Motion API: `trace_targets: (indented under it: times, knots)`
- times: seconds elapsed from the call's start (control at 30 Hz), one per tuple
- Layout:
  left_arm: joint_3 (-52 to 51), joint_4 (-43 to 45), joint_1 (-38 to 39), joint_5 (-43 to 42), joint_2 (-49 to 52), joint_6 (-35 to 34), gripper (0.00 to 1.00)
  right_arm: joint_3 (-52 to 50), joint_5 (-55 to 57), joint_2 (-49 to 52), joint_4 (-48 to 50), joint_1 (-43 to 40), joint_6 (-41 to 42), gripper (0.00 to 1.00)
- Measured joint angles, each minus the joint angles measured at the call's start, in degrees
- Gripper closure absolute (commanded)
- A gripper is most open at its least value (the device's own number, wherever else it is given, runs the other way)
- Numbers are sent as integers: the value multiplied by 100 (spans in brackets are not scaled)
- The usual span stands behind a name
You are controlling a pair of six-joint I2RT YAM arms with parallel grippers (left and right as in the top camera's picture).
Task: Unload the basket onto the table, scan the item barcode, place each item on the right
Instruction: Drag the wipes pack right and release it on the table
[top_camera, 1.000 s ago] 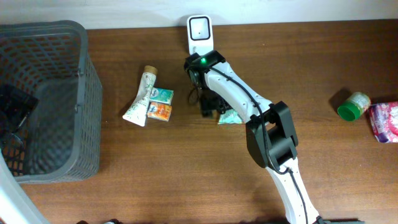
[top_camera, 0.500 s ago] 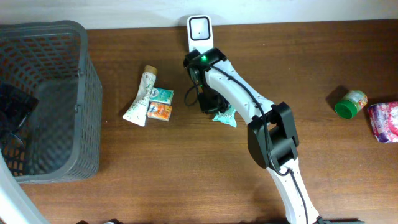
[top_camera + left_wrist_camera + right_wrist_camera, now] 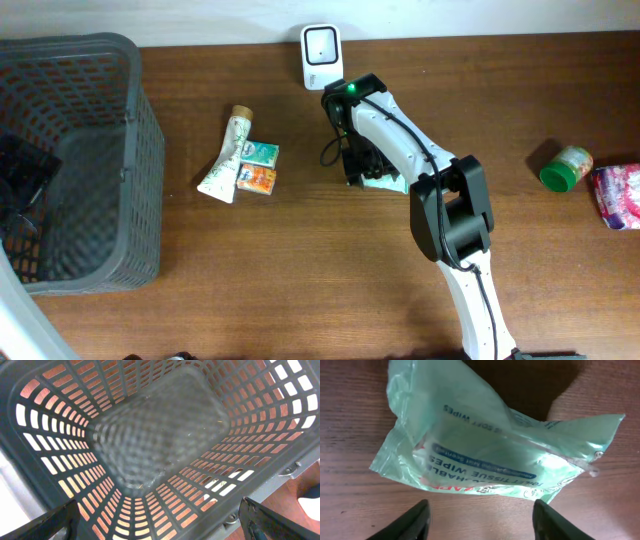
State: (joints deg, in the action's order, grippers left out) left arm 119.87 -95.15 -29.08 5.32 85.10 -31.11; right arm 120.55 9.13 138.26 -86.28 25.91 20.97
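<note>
The item is a pale green packet of toilet tissue wipes [image 3: 485, 455], lying flat on the wooden table with its printed face up; I see no barcode on it. From overhead only a corner of the packet [image 3: 388, 184] pokes out from under my right gripper [image 3: 362, 165]. That right gripper [image 3: 481, 510] stands open over the packet, its fingers not closed on it. The white scanner [image 3: 320, 47] stands at the table's back edge. My left gripper [image 3: 157, 510] hangs open over the grey basket [image 3: 150, 435], holding nothing.
The grey basket [image 3: 130, 120] fills the table's left end. A white tube [image 3: 228, 155] and two small packets, green [image 3: 262, 153] and orange [image 3: 258, 180], lie left of centre. A green-capped jar [image 3: 565, 168] and a pink packet [image 3: 618, 195] lie at the right edge.
My right arm has swung a little to the right and the green packet has shifted right with it. The jaws now stand apart over the packet. The left arm has not moved.
</note>
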Motion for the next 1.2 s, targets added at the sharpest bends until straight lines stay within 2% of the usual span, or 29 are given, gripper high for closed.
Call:
trace_targets:
  times: [0.03, 0.07, 0.4, 0.43, 0.47, 0.53, 0.57, 0.63, 0.67, 0.7, 0.73, 0.77, 0.87, 0.93, 1.0, 1.1, 1.13, 1.17, 1.2]
  knots:
    - [0, 0, 0, 0, 0, 0, 1, 0, -2, 0, 4, 0, -2, 21]
    - [0, 0, 0, 0, 0, 0, 1, 0, 0, 0, 4, 0, 4, 1]
    - [0, 0, 0, 0, -2, 0, 1, 153, -44, 0, 103, 0, -48, 2]
    - [0, 0, 0, 0, -2, 0, 1, 291, -63, 0, 109, 7, -459, 2]
    - [0, 0, 0, 0, 0, 0, 1, 306, -11, 0, 37, 28, -1272, 3]
    - [0, -2, 0, -2, 0, 0, 1, 188, 507, -9, 66, 76, -1912, 7]
    - [0, -4, 0, -2, -2, 0, 1, 0, 772, -9, 229, 74, -2068, 9]
    - [0, -4, 0, -2, -2, 0, 1, -354, 1023, -9, 544, 68, -2201, 26]
    - [0, 0, 0, -2, -2, 0, 1, -487, 1095, -11, 708, 76, -2271, 45]
    - [0, 0, 0, 0, 0, 0, 1, -616, 1143, -11, 870, 81, -2275, 56]
    - [0, 0, 0, -2, 0, 0, 1, -634, 1158, -13, 1043, 81, -2260, 73]
    - [0, -2, 0, -2, -2, 0, 1, -636, 1064, -13, 1137, 83, -2262, 77]
    - [0, -2, 0, 0, -2, 0, 1, -522, -70, -63, 861, 35, -2247, 77]
    - [0, -2, 0, -2, 0, 0, 1, 48, -1792, -35, 223, -203, -2253, 74]
    - [0, -4, 0, 0, -2, 0, 1, 356, -3751, -39, 92, -798, -2577, 71]
    - [0, -4, 0, 0, 0, 0, 1, -125, -5237, -42, 249, -1467, -2999, 68]
    - [0, -2, 0, -2, 0, 0, 1, -612, -5633, -42, 483, -1513, -3091, 58]
    - [0, -9, 0, 0, -2, 0, 1, -890, -5759, -35, 577, -1513, -3130, 52]
    - [0, -2, 0, -2, 0, 0, 1, -1104, -5825, -37, 708, -1534, -3099, 36]
